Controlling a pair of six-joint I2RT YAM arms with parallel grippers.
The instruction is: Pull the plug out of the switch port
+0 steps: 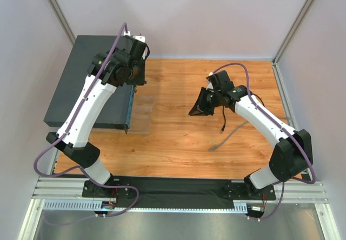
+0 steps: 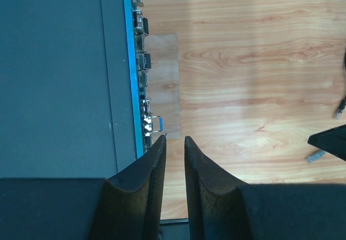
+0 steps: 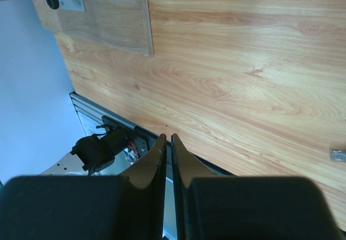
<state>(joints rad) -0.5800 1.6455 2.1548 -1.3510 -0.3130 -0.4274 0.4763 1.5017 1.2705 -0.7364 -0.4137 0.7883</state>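
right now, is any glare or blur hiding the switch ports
Left wrist: switch ports clear, one white glare spot by the left fingers, which are dark and soft. Top external: even, soft light. Right wrist: right fingers blurred, table sharp.

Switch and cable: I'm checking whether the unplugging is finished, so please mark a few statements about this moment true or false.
1. The switch lies at the left of the wooden table. True.
2. The right gripper is clamped on a cable. False: its fingers are closed together with nothing between them.
3. A grey plug lies on the wood, apart from the switch. True.
4. The left gripper is shut on a plug. False: a narrow empty gap shows between its fingers.
5. The left gripper is far from the switch. False: it is right beside the socket row on the switch's front face.
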